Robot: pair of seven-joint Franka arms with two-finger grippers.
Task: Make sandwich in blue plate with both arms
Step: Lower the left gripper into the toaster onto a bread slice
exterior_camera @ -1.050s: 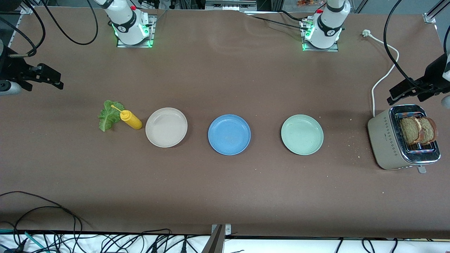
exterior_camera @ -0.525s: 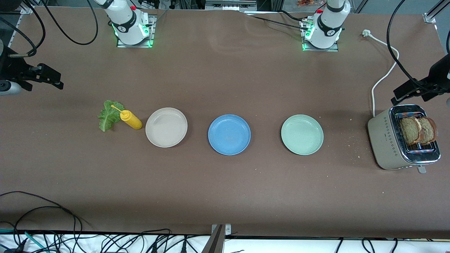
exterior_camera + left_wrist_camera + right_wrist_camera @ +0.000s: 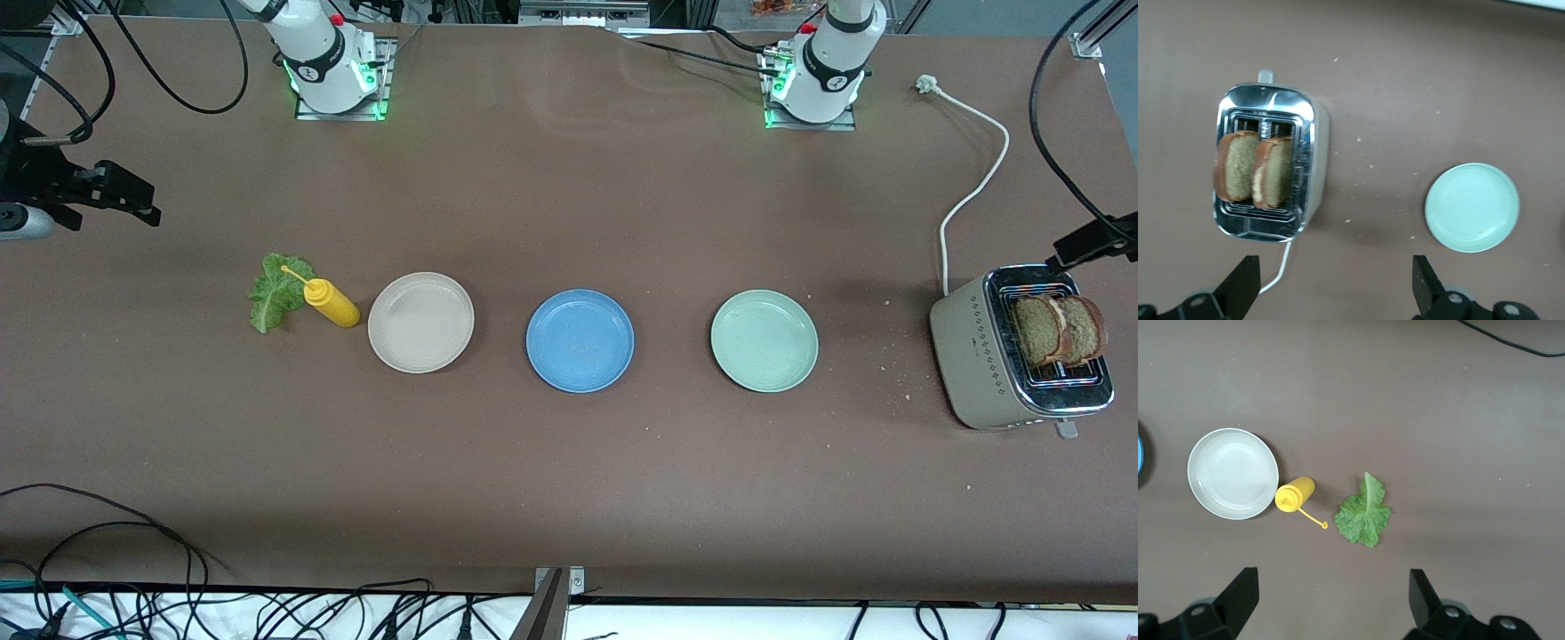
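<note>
Blue plate (image 3: 580,340) sits empty between the beige and green plates, both bread slices (image 3: 1058,331) in the toaster (image 3: 996,356). Left gripper (image 3: 1331,287) hangs wide open above it, probably lining up. Right gripper (image 3: 1328,603), also wide, waits over the lettuce leaf (image 3: 1363,513).

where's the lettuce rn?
The lettuce lies flat on the table toward the right arm's end, beside the yellow bottle, whose nozzle tip lies over its edge; the beige plate sits past the bottle.

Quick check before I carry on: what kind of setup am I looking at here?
Likely a robotics lab bench staged as a kitchen: bolted-down arm bases, a toaster holding bread slices, and loose cables along the table edge.
</note>
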